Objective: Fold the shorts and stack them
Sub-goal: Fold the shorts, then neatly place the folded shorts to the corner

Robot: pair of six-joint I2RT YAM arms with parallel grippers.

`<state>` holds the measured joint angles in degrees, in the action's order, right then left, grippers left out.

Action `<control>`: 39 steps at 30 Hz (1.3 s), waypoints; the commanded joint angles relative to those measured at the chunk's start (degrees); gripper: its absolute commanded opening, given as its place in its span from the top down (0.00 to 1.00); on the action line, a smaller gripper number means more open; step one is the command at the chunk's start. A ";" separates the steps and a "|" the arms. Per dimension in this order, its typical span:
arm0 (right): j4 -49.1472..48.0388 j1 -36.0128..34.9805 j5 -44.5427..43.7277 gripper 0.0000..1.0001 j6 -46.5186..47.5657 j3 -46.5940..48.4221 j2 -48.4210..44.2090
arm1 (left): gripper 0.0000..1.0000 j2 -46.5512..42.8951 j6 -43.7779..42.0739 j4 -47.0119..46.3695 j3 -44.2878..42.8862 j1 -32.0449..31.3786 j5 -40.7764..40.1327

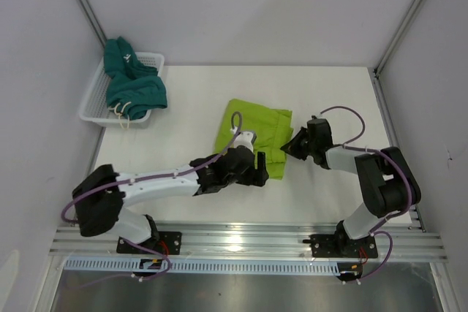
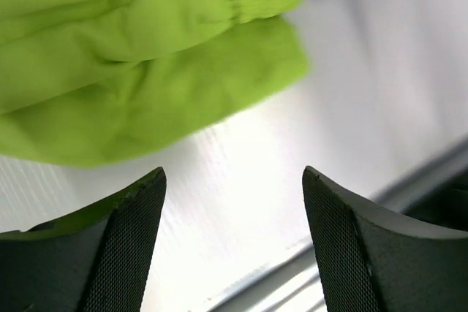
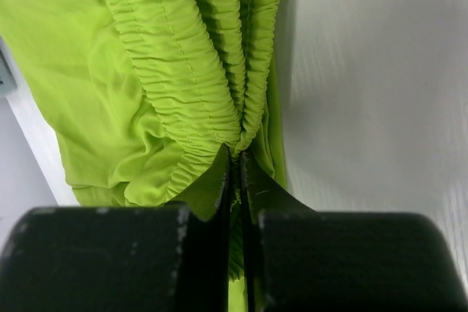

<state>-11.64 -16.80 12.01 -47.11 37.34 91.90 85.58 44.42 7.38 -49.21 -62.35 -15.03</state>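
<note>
Clamping lime shorts (image 3: 146,71), right gripper (image 3: 235,155), overhead unclear

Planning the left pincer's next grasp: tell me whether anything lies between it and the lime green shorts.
Nothing visible does. Only bare table separates the open left pincer from the lime green shorts; the right pincer grips their waistband, away from that gap.

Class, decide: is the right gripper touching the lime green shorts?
Touching. The right wrist view shows the right gripper shut on the gathered waistband of the lime green shorts, fabric pinched between its jaws.
</note>
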 commanded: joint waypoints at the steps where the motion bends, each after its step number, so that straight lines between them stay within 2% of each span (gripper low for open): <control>1: 4.96 0.98 -6.47 1.00 -1.05 1.41 3.63 | 0.22 -7.79 -2.94 7.19 -5.28 0.12 3.15; 6: 4.09 2.99 -9.10 1.00 -6.57 2.65 5.48 | 0.20 -14.90 -3.29 11.43 -5.99 1.69 4.48; 11: 3.20 5.98 -12.36 1.00 -12.38 1.94 3.20 | 0.20 -18.34 -3.64 12.83 -3.53 4.07 5.18; 20: 5.84 11.52 -26.14 1.00 -25.57 -1.39 -4.53 | 0.20 -22.65 -3.91 12.66 0.61 5.48 5.80; 29: 5.14 22.41 -26.16 1.00 -31.79 -4.73 -4.36 | 0.19 -25.54 -4.96 11.96 3.51 6.53 7.38; 32: 5.14 24.27 -29.66 1.00 -35.23 -5.00 -5.15 | 0.19 -26.43 -4.96 11.26 5.08 7.41 8.61; 39: 3.11 28.92 -28.18 1.00 -38.66 1.40 1.52 | 0.19 -28.36 -5.23 11.34 7.02 8.21 9.40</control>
<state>-9.30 10.24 -12.56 -83.00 35.29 89.47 59.27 40.45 19.86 -42.85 -54.85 -6.87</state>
